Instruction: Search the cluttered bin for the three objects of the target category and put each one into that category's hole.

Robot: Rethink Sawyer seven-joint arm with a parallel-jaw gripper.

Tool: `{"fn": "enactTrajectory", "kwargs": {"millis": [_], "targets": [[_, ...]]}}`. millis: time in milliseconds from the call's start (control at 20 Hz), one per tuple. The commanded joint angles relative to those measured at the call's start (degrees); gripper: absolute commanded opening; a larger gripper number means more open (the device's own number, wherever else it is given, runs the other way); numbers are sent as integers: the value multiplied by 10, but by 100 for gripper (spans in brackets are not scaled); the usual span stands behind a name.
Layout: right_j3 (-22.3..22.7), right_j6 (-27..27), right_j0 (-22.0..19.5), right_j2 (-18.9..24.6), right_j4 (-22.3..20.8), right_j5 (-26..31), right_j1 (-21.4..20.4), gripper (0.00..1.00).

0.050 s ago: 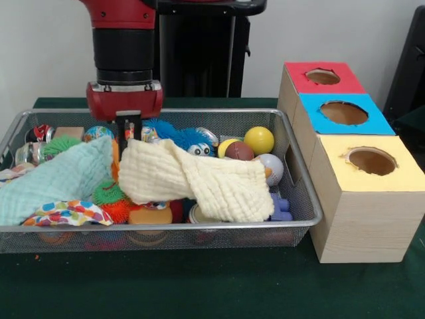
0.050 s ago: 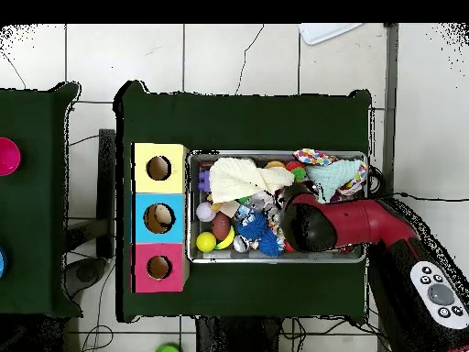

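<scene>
Two cloths (image 1: 192, 181) cover toys in bin (image 1: 302, 199); boxes (image 1: 362, 193) beside bin; pincer (image 1: 128, 136) above cloths, state unclear; green surface (image 1: 199, 286).

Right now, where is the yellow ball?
Front view: the yellow ball sits at the bin's far right end, beside a brown ball, nearest the boxes.

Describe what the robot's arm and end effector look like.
The arm is a thick cylinder in glossy red with a black band, ending in a rounded red wrist housing. The end effector below it is small, dark and narrow. From overhead, the red arm meets a black section with a white button panel.
</scene>
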Motion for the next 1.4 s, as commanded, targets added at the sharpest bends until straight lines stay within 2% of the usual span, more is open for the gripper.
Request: {"fn": "enactTrajectory", "kwargs": {"millis": [50,250,500,750,1050,1400], "targets": [[-15,-217,-31,63,-31,103,-12,0],[-5,-223,-49,66,-27,130,-25,0],[44,-185,-53,35,-26,155,-77,0],[98,-138,-52,9,-34,153,-126,0],[125,-105,-55,-2,-33,140,-144,0],[144,11,-11,-64,-57,96,-151,0]]}}
